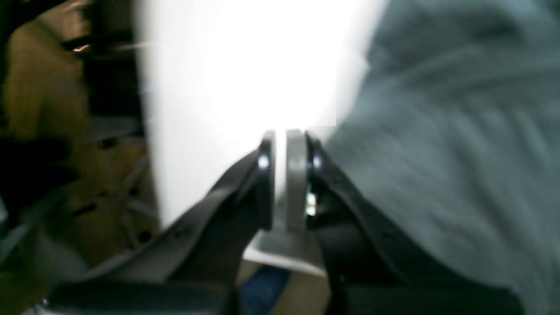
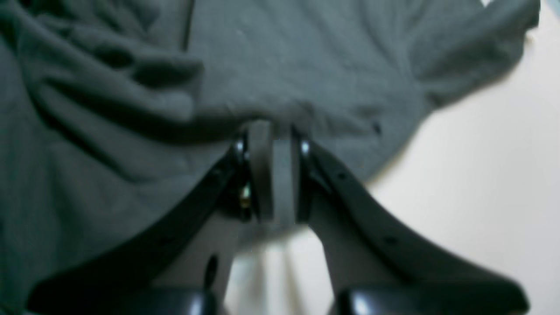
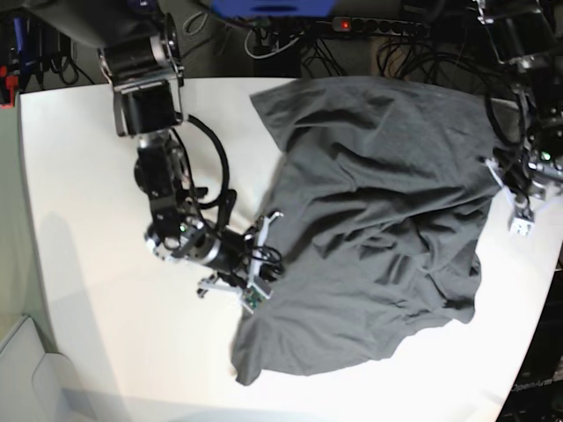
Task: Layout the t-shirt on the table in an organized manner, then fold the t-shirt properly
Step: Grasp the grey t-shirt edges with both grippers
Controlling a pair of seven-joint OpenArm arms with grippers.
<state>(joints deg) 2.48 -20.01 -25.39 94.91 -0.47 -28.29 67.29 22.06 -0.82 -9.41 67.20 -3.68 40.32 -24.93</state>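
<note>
dark grey t-shirt spread wrinkled across white table, no legible print or label; right gripper pinching the shirt's edge, left gripper pressed together at the opposite edge, grip unclear.
</note>
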